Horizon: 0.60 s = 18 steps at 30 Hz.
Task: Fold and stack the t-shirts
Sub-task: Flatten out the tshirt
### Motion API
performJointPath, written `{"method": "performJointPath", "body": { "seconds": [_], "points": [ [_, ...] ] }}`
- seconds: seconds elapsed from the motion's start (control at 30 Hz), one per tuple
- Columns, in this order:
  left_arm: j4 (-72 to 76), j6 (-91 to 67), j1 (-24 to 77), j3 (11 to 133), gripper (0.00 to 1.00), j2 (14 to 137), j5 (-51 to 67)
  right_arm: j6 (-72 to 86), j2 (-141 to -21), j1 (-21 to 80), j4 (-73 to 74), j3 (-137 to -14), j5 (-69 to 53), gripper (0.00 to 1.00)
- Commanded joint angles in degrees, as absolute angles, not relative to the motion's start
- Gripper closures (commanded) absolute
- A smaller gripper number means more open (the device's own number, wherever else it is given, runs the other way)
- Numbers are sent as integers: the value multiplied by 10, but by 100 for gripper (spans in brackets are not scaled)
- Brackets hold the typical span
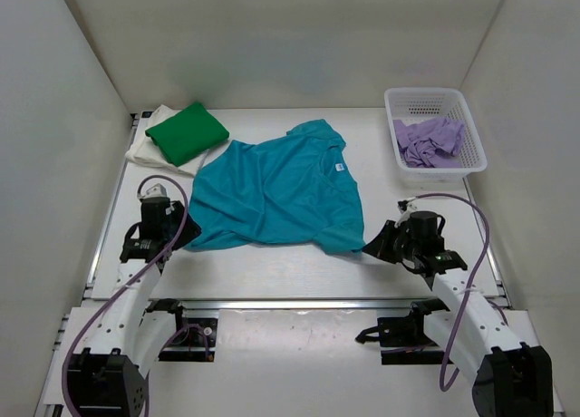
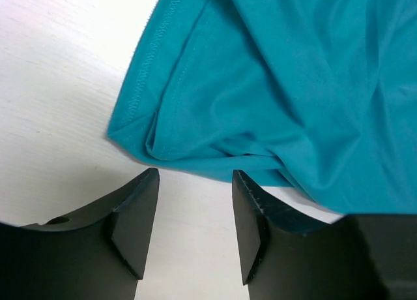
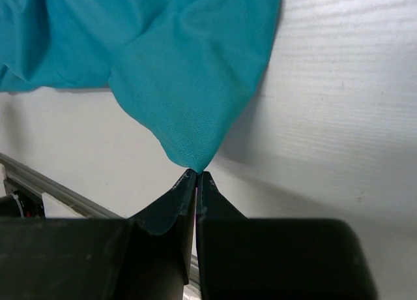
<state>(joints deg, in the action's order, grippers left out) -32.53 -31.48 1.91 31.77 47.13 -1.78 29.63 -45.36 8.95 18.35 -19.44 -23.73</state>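
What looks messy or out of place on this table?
The teal t-shirt lies skewed and wrinkled, its near left corner bunched. The right pincer pinches its near right corner, pulling it to a point; the left pincer stands open just off the cloth. A lilac shirt lies crumpled in the basket.

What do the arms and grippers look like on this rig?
The left arm and right arm have white links, black joints and a looping purple cable each. The left gripper and right gripper have black wedge-shaped fingers.
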Motion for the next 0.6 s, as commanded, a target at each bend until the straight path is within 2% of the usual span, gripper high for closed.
{"method": "performJointPath", "body": {
  "seconds": [0.0,0.1,0.27,0.33,0.57],
  "points": [
    [-296,-324,25,319,41,491,0,273,-432,68,206,-242,-250,100],
    [-252,-349,32,289,48,539,1,261,-430,71,221,-258,-247,100],
    [-197,-377,39,286,50,553,-20,266,-426,83,223,-250,-239,100],
    [-207,-372,49,291,55,562,-52,271,-429,87,214,-247,-240,100],
    [-213,-371,26,249,49,530,-79,267,-438,67,203,-240,-266,99]
  ]
}}
